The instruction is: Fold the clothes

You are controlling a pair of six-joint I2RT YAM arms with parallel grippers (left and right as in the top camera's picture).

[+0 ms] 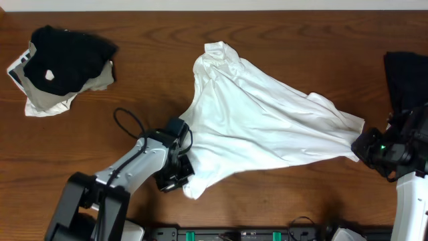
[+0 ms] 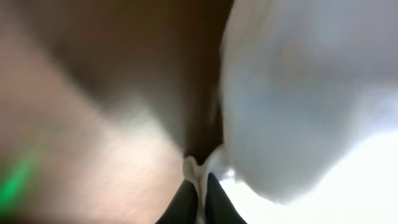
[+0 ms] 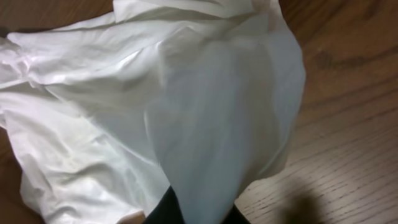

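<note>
**Both grippers clamped on the white T-shirt, stretched across the middle of the tabletop**

Nearest the front edge, my left gripper [image 1: 178, 175] is closed on the lower left hem of the T-shirt [image 1: 261, 120]. My left wrist view is badly blurred. It does show a thin fold of white cloth pinched between my two dark fingers [image 2: 186, 202], with the rest of the shirt rising up on the right.

A little further in and close to the right edge, my right gripper [image 1: 365, 147] is closed on the shirt's right-hand corner. In my right wrist view the cloth drapes over the fingers [image 3: 166, 210] and hides most of them.

Between the two grips the shirt is drawn into a long, creased triangle over the brown wooden tabletop [image 1: 301, 40]. Its near edge sags in a curve from one gripper to the other. Its bunched narrow end reaches towards the far edge, left of centre. Every face of the cloth that shows is plain white, and I can read no writing on it.

Beyond my right gripper, a black garment [image 1: 404, 73] lies at the right edge. In the far left corner, well apart from the shirt, a black garment with a white spot [image 1: 67, 53] sits on top of some pale cloths [image 1: 41, 102].
</note>
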